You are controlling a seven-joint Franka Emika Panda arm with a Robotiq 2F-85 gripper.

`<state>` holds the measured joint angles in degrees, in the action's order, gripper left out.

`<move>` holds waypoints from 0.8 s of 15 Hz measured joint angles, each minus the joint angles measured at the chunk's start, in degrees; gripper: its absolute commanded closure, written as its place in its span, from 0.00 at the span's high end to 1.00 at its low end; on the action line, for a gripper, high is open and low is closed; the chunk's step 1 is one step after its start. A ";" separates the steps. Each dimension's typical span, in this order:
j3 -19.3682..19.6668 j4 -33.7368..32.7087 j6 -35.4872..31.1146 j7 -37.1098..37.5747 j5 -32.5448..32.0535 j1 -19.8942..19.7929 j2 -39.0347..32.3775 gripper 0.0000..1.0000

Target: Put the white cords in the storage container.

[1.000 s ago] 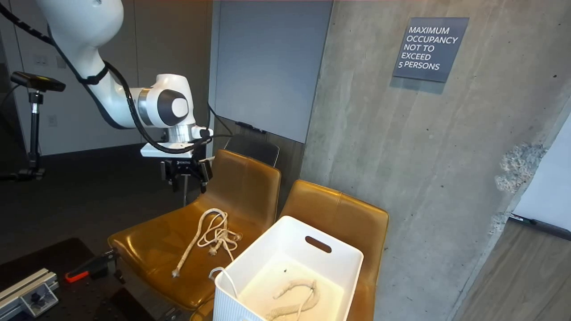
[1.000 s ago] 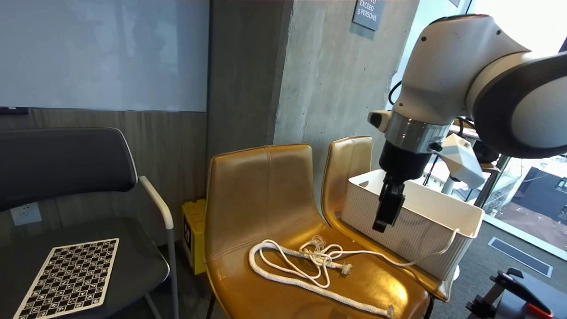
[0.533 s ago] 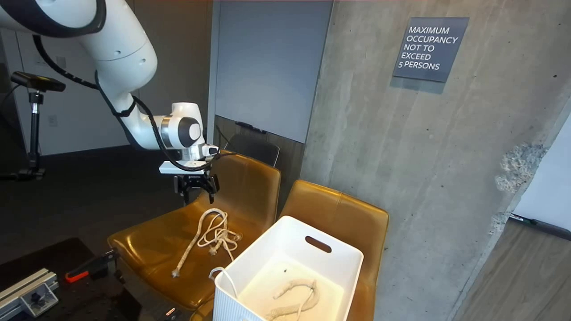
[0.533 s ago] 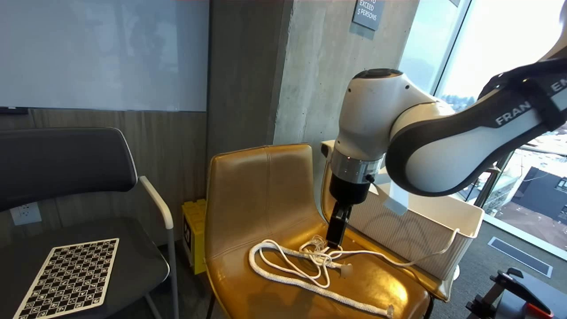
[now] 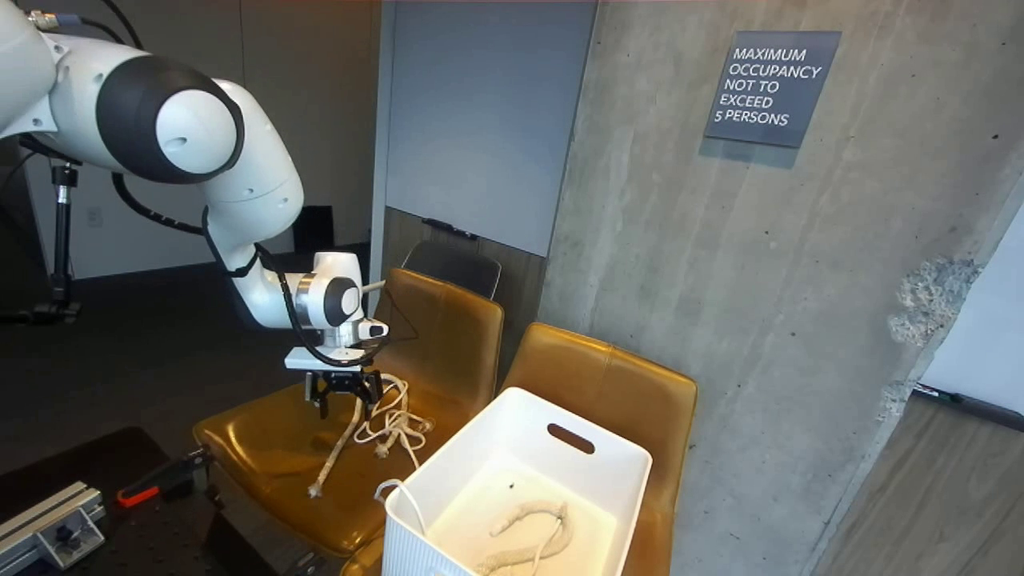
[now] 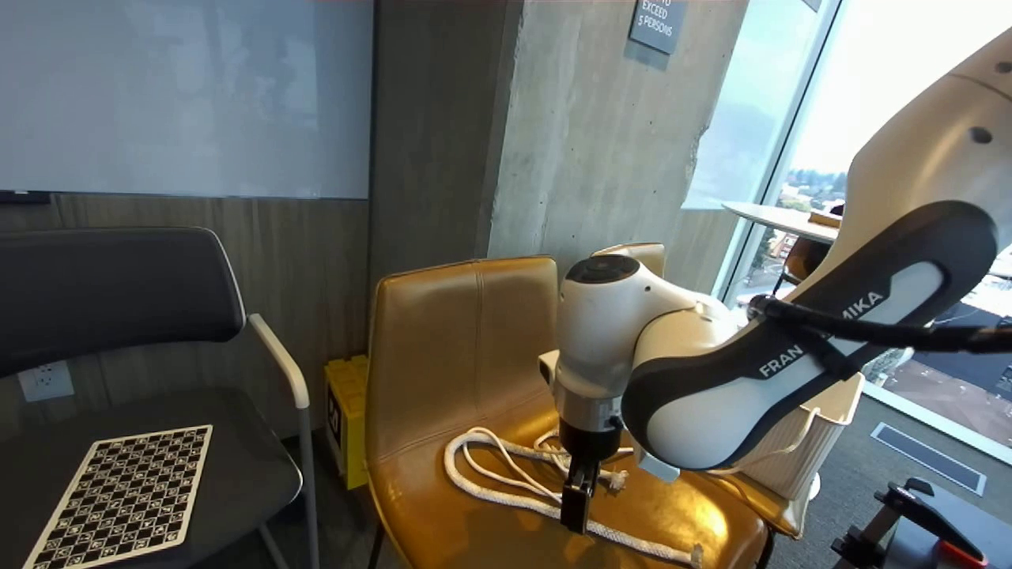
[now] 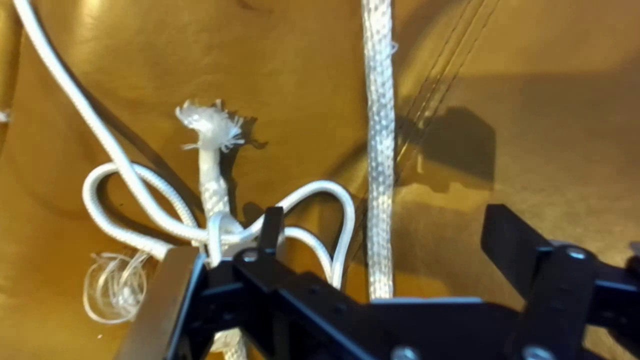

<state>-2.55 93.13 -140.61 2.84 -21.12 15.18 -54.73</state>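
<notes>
Hovering above the chair (image 5: 248, 440): one hand (image 7: 385, 227), spread. White cords (image 7: 380, 150): tangled on the chair; a further length (image 5: 566, 530) inside the container (image 5: 520, 424); a thin strand (image 5: 390, 483) over the container's rim.

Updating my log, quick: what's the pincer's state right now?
Pincer: open, jaws wide apart, holding nothing; in the wrist view, a cord shows between them.
</notes>
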 measured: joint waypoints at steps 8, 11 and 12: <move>1.75 -12.94 2.90 -0.29 0.03 1.04 -10.08 1.00; 2.50 -17.57 5.59 -0.80 0.03 1.11 -12.49 1.00; 2.62 -18.84 6.54 -0.94 0.03 1.17 -13.09 1.00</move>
<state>0.07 74.30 -134.07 1.90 -21.08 16.35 -67.82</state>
